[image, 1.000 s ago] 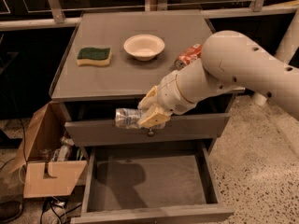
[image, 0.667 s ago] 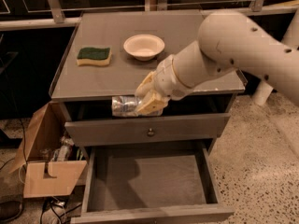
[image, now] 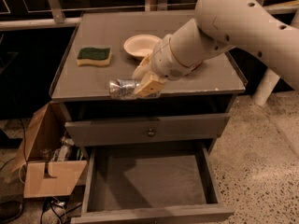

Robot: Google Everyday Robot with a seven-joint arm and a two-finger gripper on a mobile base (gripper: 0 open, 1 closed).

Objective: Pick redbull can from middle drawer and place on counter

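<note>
My fingers [image: 145,85] are clamped on the can [image: 122,88], which lies on its side at the front edge of the worktop [image: 88,85], left of middle (touching the top or just above it, I cannot tell). Behind it sit a sponge [image: 94,56] to the left and a bowl [image: 141,45] close by my wrist; my arm covers the right half. Grey top shows between sponge and front rim. Below, the knob drawer [image: 150,132] is closed, the middle drawer [image: 145,181] stands pulled out, and a box [image: 46,171] sits at left.

Grey bench [image: 88,84], items on top.
Green sponge [image: 94,56] left, white bowl [image: 141,45] middle; gripper [image: 139,85] holds redbull can [image: 120,88] over front edge.
</note>
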